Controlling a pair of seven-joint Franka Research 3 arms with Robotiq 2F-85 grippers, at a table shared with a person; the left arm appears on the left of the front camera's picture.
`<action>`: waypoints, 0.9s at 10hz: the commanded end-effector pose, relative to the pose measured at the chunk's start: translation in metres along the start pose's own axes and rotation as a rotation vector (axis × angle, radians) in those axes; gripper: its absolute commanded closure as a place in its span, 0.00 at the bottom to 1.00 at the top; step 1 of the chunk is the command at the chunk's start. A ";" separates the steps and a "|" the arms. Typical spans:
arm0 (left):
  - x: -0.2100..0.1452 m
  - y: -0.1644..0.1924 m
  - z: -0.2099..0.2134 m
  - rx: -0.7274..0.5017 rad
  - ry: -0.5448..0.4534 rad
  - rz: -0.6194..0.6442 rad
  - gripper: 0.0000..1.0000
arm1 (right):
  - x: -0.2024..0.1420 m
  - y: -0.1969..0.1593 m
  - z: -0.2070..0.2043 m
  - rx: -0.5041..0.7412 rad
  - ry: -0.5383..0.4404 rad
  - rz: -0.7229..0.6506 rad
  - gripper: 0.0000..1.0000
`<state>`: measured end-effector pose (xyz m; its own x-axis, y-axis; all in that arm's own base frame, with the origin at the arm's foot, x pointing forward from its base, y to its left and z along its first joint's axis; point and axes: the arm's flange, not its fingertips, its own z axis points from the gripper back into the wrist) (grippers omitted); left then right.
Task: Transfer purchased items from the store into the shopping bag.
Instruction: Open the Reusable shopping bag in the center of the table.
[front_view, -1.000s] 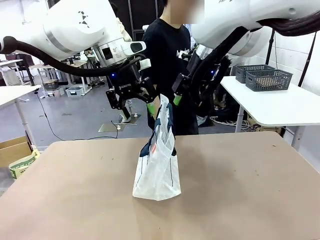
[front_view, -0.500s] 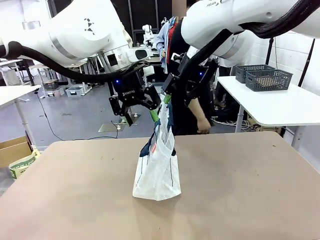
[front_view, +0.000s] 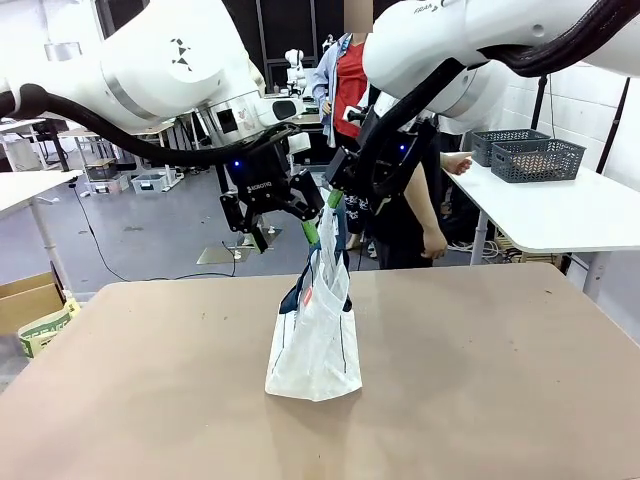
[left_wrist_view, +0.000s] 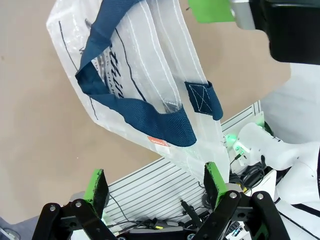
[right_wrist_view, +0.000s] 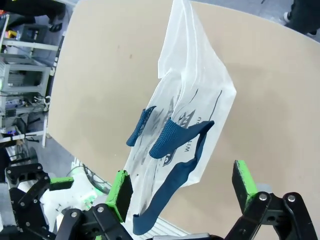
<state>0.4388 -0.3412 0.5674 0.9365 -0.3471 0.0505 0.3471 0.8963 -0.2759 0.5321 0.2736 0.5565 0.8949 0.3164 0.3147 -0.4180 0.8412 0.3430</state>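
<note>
The shopping bag (front_view: 315, 340) stands on the brown table (front_view: 500, 380), whitish with navy handles. Its top rises between my two grippers. My left gripper (front_view: 286, 236) hangs open just left of the bag's top; in the left wrist view its jaws (left_wrist_view: 155, 182) are spread wide, with the bag (left_wrist_view: 145, 65) and a handle loop (left_wrist_view: 150, 117) beyond them. My right gripper (front_view: 350, 206) is open at the bag's upper right; in the right wrist view (right_wrist_view: 182, 182) a navy handle (right_wrist_view: 172, 135) dangles between its fingers. A dark grey slotted basket, the store (front_view: 537, 160), sits on the side table. The purchased items are out of view.
A person (front_view: 400, 200) stands behind the table, one hand (front_view: 458, 162) stretched toward the grey baskets on the white side table (front_view: 560, 215) at right. A second grey basket (front_view: 500, 142) sits behind the first. A cardboard box (front_view: 25, 300) lies on the floor at left.
The person has stepped right from behind the bag and reached toward the baskets. Both grippers sank slightly and closed in on the bag's top a second ago, then held still. The bag stays put.
</note>
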 end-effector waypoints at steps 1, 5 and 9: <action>0.000 -0.005 -0.002 -0.024 -0.006 -0.004 0.00 | 0.002 -0.001 -0.009 0.045 0.025 -0.026 0.00; 0.001 -0.012 -0.012 -0.022 -0.006 0.002 0.00 | -0.005 -0.003 -0.021 0.058 0.069 -0.058 0.00; 0.006 -0.016 -0.028 -0.003 -0.002 -0.004 0.00 | -0.007 -0.004 -0.029 0.068 0.091 -0.072 0.00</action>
<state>0.4378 -0.3613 0.5480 0.9273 -0.3724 0.0372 0.3671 0.8858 -0.2839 0.5330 0.2814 0.5300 0.9203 0.3158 0.2307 -0.3852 0.8339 0.3952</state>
